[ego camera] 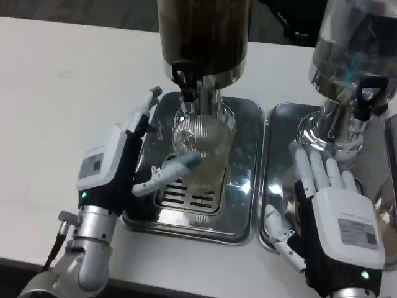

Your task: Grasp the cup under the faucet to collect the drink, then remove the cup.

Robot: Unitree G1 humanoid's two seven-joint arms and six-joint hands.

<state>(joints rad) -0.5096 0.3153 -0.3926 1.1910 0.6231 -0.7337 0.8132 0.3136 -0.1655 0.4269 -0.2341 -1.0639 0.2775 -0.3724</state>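
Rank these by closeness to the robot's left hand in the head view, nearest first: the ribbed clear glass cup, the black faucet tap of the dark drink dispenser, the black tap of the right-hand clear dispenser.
From the left hand:
1. Ribbed clear glass cup, just right of the hand, on the left steel tray.
2. Black faucet tap of the dark drink dispenser, above the cup, farther back.
3. Black tap of the right-hand clear dispenser, far right, above the right hand's tray.

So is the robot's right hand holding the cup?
No, the right hand is held open above the right tray, apart from the cup under the faucet.
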